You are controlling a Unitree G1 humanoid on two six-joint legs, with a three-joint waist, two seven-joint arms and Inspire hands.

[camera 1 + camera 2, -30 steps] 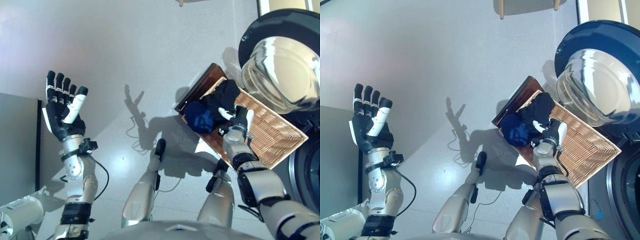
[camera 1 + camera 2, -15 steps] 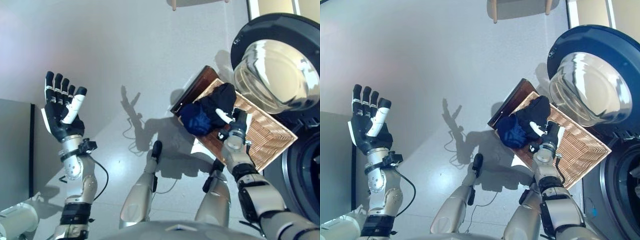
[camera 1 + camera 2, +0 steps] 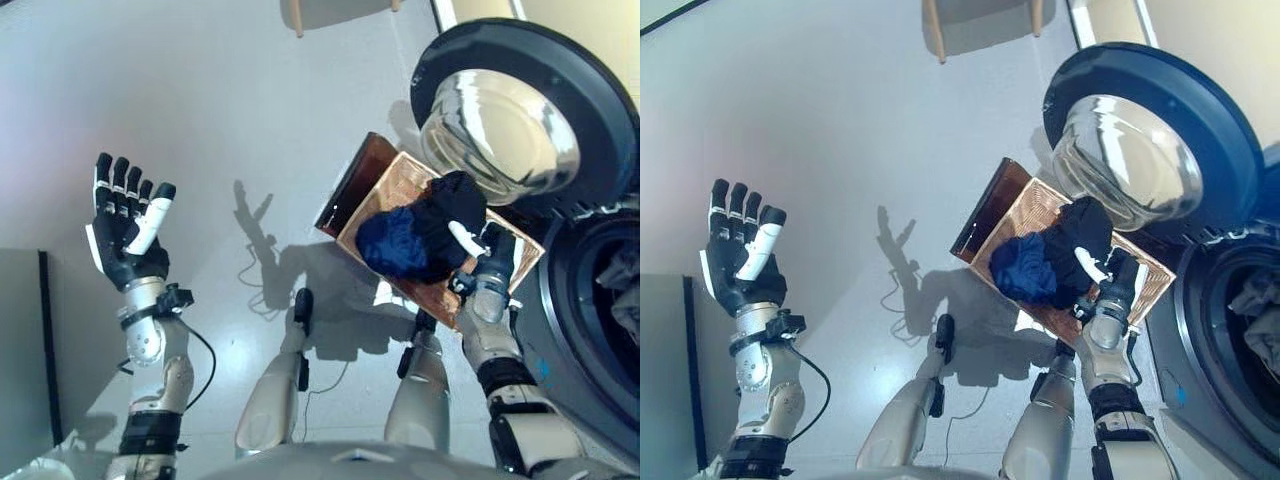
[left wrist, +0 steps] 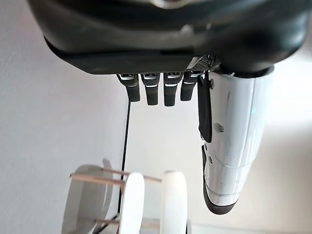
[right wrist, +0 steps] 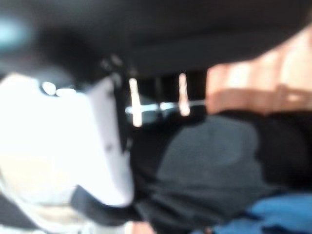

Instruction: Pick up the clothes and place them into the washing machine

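Note:
A black garment (image 3: 450, 205) and a blue garment (image 3: 392, 243) lie in the wicker basket (image 3: 385, 185) on the dark brown box (image 3: 350, 180), beside the washing machine. My right hand (image 3: 487, 255) is at the basket's near edge, its white thumb lying on the black garment. Its fingers are hidden by cloth and basket. The right wrist view shows the black garment (image 5: 209, 161) against the hand, with blue cloth (image 5: 273, 214) beyond. My left hand (image 3: 125, 235) is raised at the left, open and empty, with straight fingers (image 4: 156, 90).
The washing machine's round door (image 3: 500, 110) stands open behind the basket. The drum opening (image 3: 590, 300) at the right holds some cloth (image 3: 625, 300). Chair legs (image 3: 340, 12) stand at the top. A grey cabinet (image 3: 20, 350) is at the lower left.
The camera has swung right, so the whole scene shifted left and the drum opening came into view. My right hand stays at the black garment. The left hand stays raised.

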